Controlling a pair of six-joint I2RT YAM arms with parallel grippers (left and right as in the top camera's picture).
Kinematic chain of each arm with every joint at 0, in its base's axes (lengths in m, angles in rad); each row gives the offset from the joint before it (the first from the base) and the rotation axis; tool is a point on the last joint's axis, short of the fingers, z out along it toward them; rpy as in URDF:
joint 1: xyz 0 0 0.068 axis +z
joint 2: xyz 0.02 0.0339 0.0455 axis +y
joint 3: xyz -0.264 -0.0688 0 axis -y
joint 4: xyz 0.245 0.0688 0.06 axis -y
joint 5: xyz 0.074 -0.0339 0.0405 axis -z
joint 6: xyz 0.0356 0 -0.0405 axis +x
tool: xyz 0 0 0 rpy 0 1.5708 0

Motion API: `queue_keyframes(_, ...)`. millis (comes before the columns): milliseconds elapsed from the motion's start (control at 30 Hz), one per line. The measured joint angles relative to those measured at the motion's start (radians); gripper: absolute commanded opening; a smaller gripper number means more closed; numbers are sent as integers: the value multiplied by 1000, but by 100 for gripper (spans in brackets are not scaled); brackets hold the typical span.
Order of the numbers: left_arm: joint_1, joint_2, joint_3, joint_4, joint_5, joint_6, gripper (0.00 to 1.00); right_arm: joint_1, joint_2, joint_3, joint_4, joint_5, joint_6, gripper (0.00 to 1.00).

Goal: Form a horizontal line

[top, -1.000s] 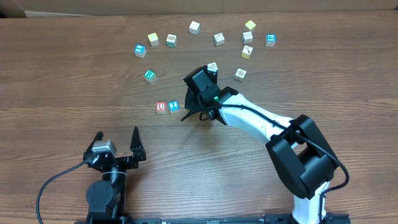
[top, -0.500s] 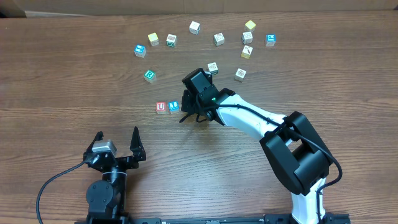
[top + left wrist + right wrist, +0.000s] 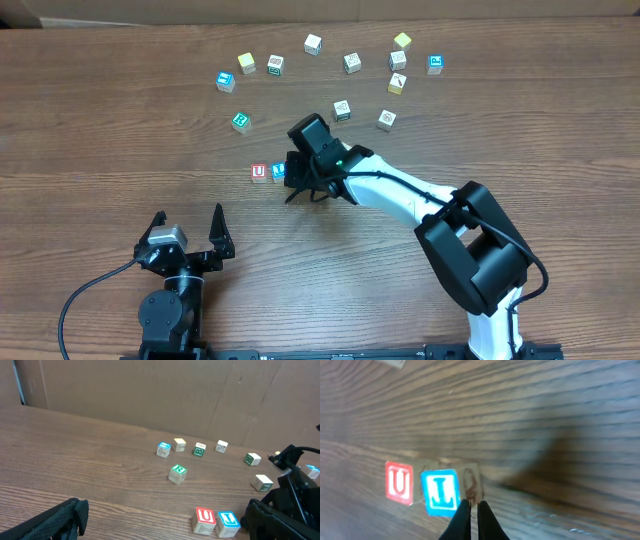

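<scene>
Near the surface's (image 3: 120,120) middle, the red U cube (image 3: 259,172) and blue cube (image 3: 279,170) are joined in a row (image 3: 269,171), touched by the shut right pincer (image 3: 471,506); the left pincer (image 3: 189,214) is spread wide, empty.

Right arm (image 3: 400,190) white, black joints, green light; left end effector (image 3: 189,213) black

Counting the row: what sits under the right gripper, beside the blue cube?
Wrist view: only table wood beside the blue cube and red U cube. Overhead, the shut right gripper covers that spot.
</scene>
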Motion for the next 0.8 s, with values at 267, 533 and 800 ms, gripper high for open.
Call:
queue_keyframes(267, 0, 0, 0, 0, 0, 0, 100, 24, 0, 0, 12, 1, -26, 4)
queue_keyframes(533, 0, 0, 0, 0, 0, 0, 100, 23, 0, 0, -4, 4, -34, 4)
queue_keyframes(800, 0, 0, 0, 0, 0, 0, 100, 23, 0, 0, -22, -7, -34, 4)
